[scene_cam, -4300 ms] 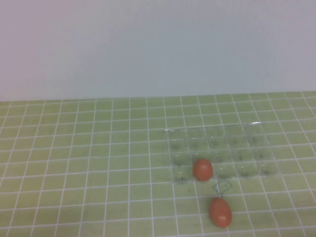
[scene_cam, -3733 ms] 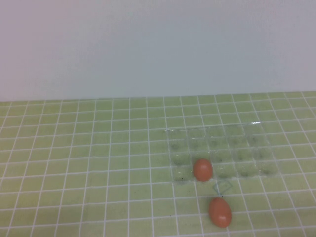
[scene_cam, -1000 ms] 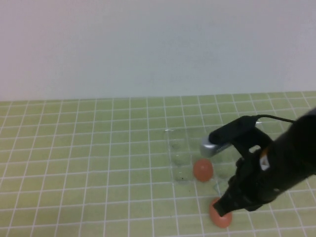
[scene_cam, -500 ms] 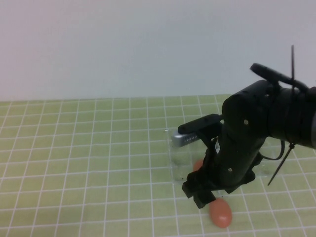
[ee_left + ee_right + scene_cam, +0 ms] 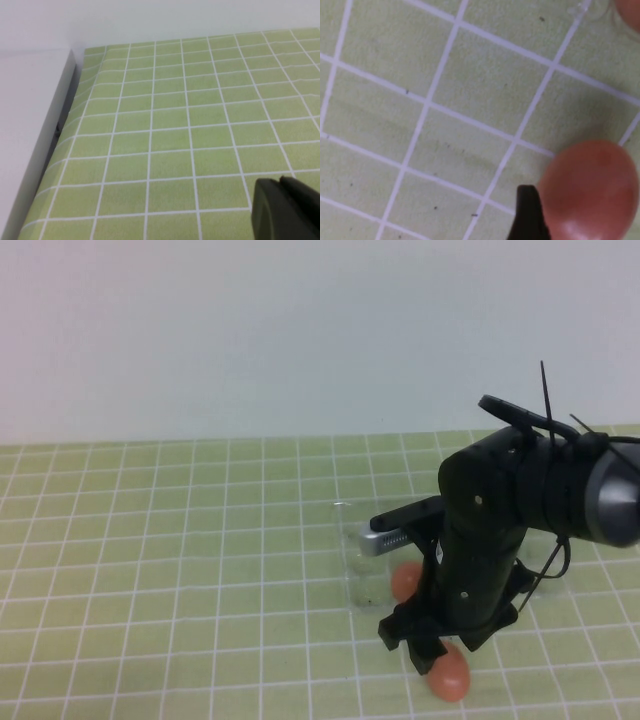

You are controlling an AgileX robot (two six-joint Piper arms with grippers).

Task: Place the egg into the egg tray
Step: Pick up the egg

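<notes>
One orange-brown egg point(image 5: 449, 674) lies on the green grid mat just in front of the egg tray point(image 5: 358, 552), a clear tray mostly hidden by my right arm. A second egg point(image 5: 404, 580) sits in a front cup of the tray. My right gripper point(image 5: 424, 646) points down at the loose egg point(image 5: 590, 192), open; one dark finger point(image 5: 529, 220) stands close beside it, the other finger is out of view. My left gripper point(image 5: 287, 210) is shut and empty, high over bare mat, and does not show in the high view.
A white wall edge point(image 5: 45, 150) borders the mat beside the left gripper. The second egg point(image 5: 630, 10) and the tray's corner point(image 5: 580, 9) show at the edge of the right wrist view. Open mat lies to the left of the tray.
My right arm came in over the tray, and in the last half second its gripper dropped lower onto the loose egg. Both eggs lie where they were.
</notes>
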